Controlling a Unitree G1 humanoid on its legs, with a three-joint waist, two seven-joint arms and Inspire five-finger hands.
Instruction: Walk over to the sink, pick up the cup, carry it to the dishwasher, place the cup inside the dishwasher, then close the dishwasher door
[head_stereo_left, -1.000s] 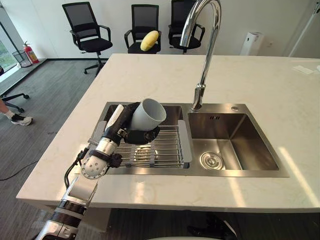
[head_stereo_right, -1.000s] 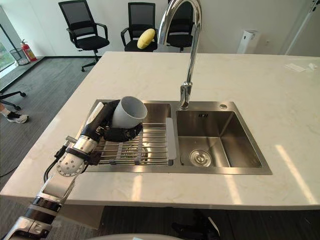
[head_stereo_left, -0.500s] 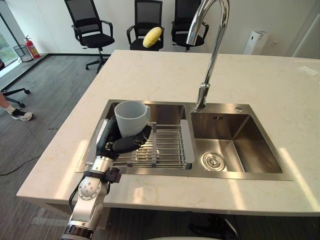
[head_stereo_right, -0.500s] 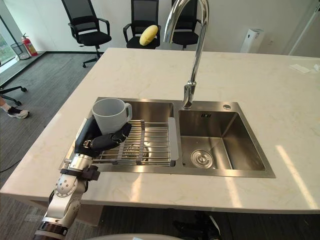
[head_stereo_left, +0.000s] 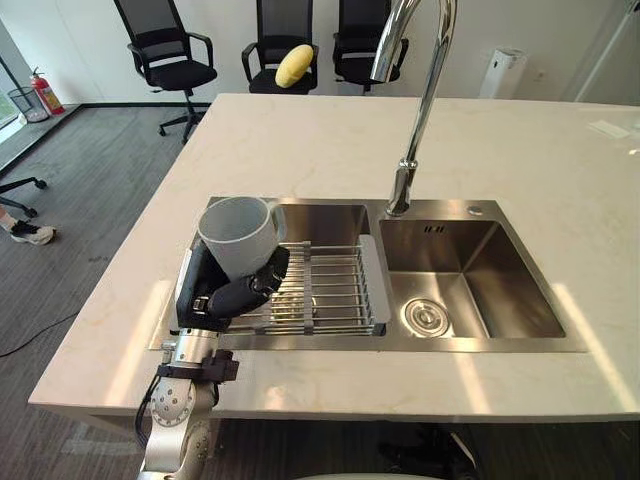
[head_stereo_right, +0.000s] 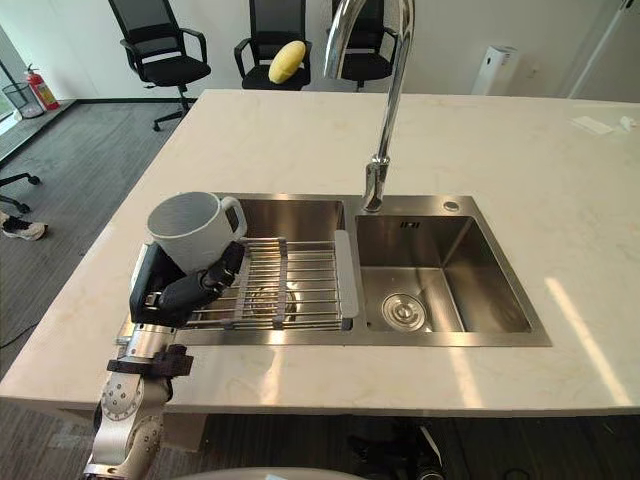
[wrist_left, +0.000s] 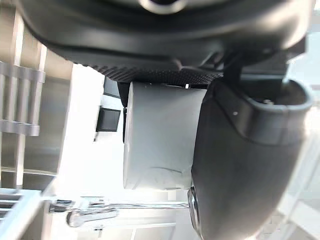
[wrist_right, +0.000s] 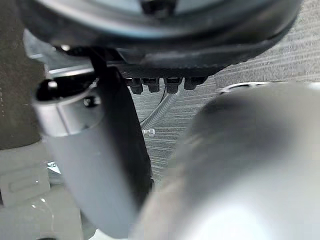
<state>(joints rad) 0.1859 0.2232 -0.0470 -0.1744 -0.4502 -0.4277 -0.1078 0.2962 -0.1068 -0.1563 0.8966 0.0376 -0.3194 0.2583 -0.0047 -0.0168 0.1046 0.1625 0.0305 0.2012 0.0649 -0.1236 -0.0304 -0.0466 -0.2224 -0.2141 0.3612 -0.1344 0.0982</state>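
Drawing upright cup (head_stereo_left: 238, 236) back, left hand (head_stereo_left: 222, 296).

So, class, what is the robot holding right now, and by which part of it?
Its left hand holds the grey cup by its lower body, fingers and thumb curled round the wall; the handle is free.

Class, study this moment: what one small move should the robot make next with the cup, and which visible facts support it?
Probably draw the cup back toward its body, kept upright. The left hand is curled round it above the left end of the wire rack in the sink, so the grasp looks done; clearing the counter edge comes next.
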